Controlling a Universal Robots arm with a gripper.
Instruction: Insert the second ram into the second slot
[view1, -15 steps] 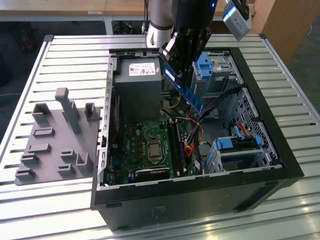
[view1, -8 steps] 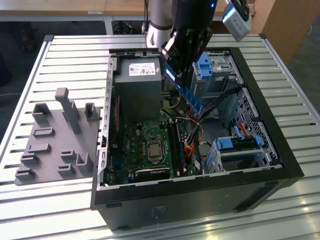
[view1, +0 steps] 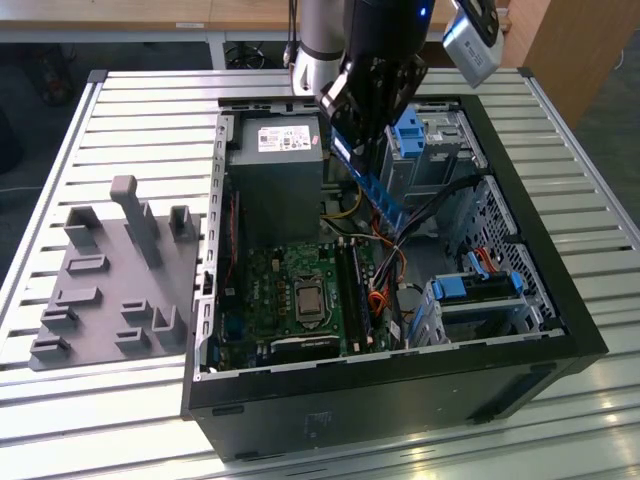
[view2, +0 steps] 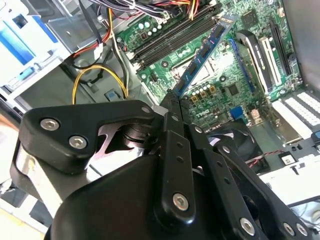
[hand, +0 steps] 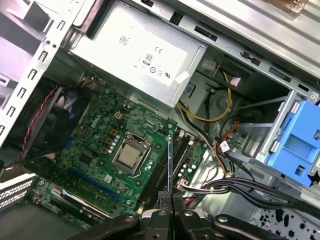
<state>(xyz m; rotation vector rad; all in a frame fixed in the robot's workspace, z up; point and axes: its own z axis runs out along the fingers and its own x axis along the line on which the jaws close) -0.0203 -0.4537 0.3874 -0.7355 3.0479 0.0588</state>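
My gripper (view1: 352, 135) hangs over the open computer case (view1: 300, 415), shut on one end of the second ram (view1: 375, 190), a thin blue stick with dark chips. The stick slopes down from the fingers toward the motherboard (view1: 285, 295) without touching it. In the second wrist view the ram (view2: 205, 52) reaches out from the gripper (view2: 172, 102) above the dark memory slots (view2: 172, 37). In the first wrist view the ram (hand: 170, 162) is edge-on, running from the gripper (hand: 168, 196) along the slots (hand: 159, 167) beside the processor socket (hand: 131, 155). The slots (view1: 357, 285) lie below the stick's lower end.
A grey power supply (view1: 275, 165) sits beside my gripper. Blue drive-bay clips (view1: 410, 130) and a drive cage (view1: 470, 290) line the case on the exterior view's right, with cable bundles (view1: 395, 270) between them and the slots. A grey fixture plate (view1: 110, 280) lies on the slatted table (view1: 130, 110).
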